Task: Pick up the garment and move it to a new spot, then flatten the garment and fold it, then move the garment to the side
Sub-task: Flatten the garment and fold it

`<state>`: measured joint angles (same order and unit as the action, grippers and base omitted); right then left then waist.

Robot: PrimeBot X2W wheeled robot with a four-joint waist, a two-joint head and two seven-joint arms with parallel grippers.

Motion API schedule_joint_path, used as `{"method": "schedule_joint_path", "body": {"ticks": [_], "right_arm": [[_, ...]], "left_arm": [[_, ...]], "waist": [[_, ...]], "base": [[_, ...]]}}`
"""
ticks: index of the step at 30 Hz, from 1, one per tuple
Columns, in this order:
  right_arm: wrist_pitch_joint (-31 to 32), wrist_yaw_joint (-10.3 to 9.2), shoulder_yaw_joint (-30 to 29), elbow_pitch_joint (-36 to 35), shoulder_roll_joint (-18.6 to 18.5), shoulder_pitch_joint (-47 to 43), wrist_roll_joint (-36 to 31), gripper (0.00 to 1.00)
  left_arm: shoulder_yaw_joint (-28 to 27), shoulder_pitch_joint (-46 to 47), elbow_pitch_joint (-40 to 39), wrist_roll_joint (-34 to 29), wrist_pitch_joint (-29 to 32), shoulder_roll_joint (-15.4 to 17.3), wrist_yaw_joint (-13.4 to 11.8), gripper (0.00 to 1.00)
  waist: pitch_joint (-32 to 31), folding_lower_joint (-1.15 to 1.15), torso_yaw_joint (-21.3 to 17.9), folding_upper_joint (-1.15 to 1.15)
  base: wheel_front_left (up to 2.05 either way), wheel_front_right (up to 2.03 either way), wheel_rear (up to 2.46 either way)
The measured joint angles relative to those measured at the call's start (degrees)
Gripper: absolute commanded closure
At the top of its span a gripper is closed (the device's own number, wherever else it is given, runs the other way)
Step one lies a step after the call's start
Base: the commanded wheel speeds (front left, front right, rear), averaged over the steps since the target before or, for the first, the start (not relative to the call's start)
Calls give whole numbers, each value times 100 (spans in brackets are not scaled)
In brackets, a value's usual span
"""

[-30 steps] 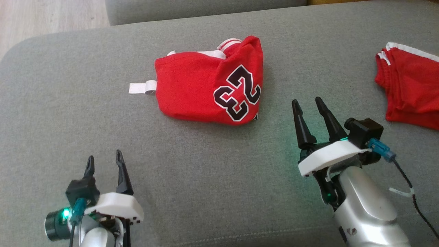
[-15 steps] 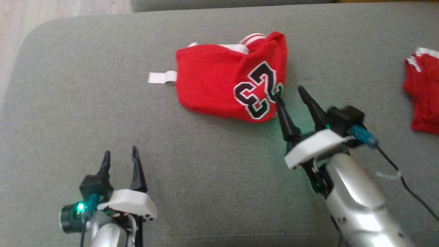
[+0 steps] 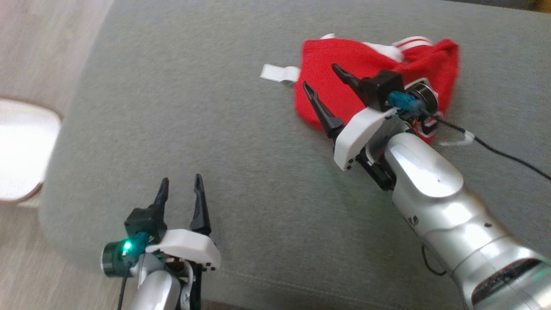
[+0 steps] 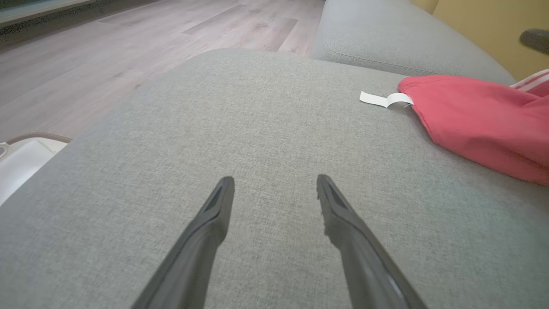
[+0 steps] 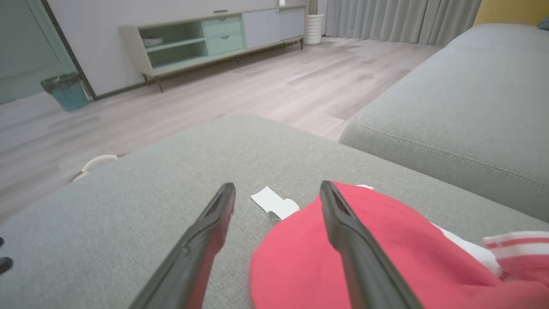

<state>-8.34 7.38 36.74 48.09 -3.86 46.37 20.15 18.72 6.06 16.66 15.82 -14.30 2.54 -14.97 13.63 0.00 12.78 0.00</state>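
The red garment [image 3: 344, 49] with white trim lies crumpled on the grey sofa cushion [image 3: 193, 107], and a white label [image 3: 277, 72] sticks out of its left side. My right gripper [image 3: 319, 74] is open above the garment's left part, and its arm hides the garment's near side. In the right wrist view the fingers [image 5: 278, 184] straddle the garment's edge [image 5: 300, 266] beside the label [image 5: 274, 201]. My left gripper [image 3: 181, 178] is open over bare cushion, well short of the garment [image 4: 480, 124] and holding nothing [image 4: 275, 178].
The cushion's rounded left edge drops to a wooden floor, where a white round object [image 3: 21, 155] sits. A second sofa section [image 5: 450, 107] lies behind the garment. A sideboard [image 5: 214, 34] and a bin [image 5: 66, 90] stand across the room.
The head camera has turned, shifting the whole picture right. My right gripper has reached forward and left from beside the garment to over it, still open. The left gripper shifted slightly sideways.
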Motion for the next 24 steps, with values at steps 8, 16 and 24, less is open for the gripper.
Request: {"method": "schedule_joint_path", "body": {"ticks": [8,16,24], "right_arm": [[386,0,166,1302,-4,483,-119,0],[538,0,131,1911,-16,537,-169,100],[-221,0,11,1834,-31,755,-44,100]], "left_arm": [[271,57,-64,210,0,-4,-75,0],[288,64,-136,227,0,-5,-116,0],[334,238,-164,252,0,-11,-114,0]], "waist": [[254,0,665,0],[443,0,874,0],[443,0,682,0]], "base": [[0,0,0],[0,0,0],[0,0,0]]}}
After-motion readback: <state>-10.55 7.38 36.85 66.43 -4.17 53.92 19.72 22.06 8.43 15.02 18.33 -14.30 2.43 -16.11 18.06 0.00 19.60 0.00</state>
